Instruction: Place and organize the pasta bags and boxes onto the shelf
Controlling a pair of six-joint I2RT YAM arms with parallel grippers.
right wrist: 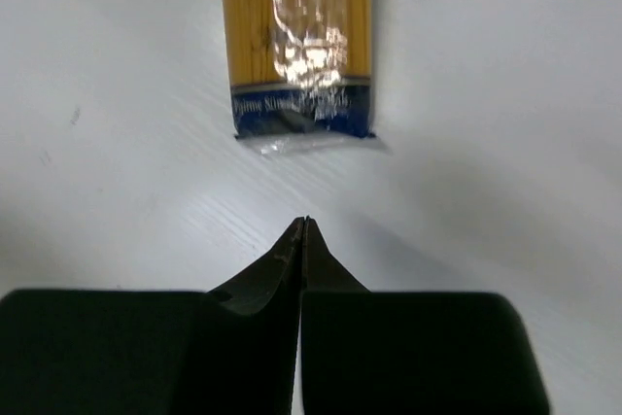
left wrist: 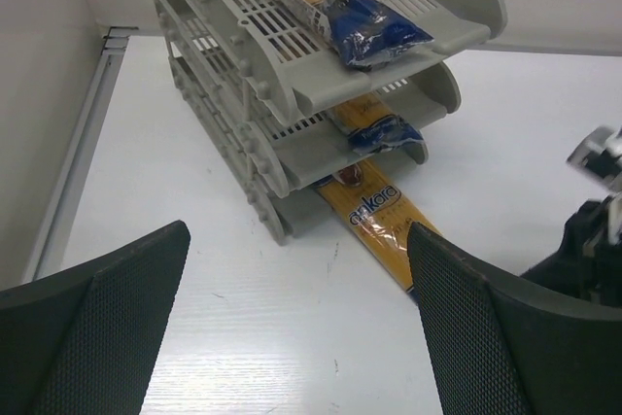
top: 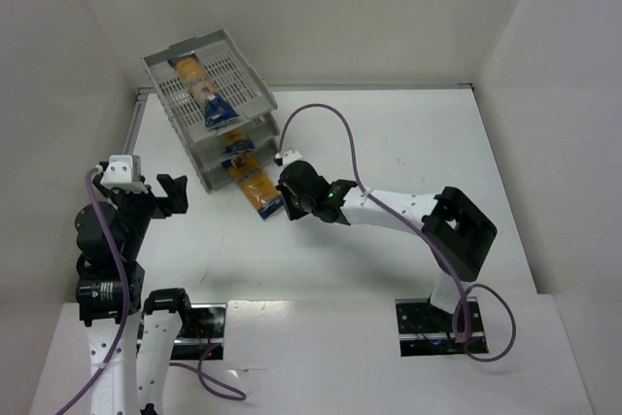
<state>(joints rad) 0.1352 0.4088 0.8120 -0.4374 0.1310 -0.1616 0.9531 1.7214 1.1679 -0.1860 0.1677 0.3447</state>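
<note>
1. My right gripper (right wrist: pixel 304 228) is closed and empty, just short of the spaghetti packet (right wrist: pixel 296 36) protruding from the bottom tray of the shelf (top: pixel 240 75).
2. My left gripper (left wrist: pixel 296 240) gapes wide, empty, facing that shelf.

Lowest packet (left wrist: pixel 377 216), sticking out of shelf (left wrist: pixel 292 94) bottom tier toward 5 o'clock in left wrist view: blue word "ankara" on yellow wrap, running across packet. Same packet in right wrist view: white small print on dark blue end at 12 o'clock, too blurred to read. Top-tier packet (left wrist: pixel 335 2): white label near 12 o'clock edge, letters cut off, unreadable. Top external view: nothing legible.
</note>
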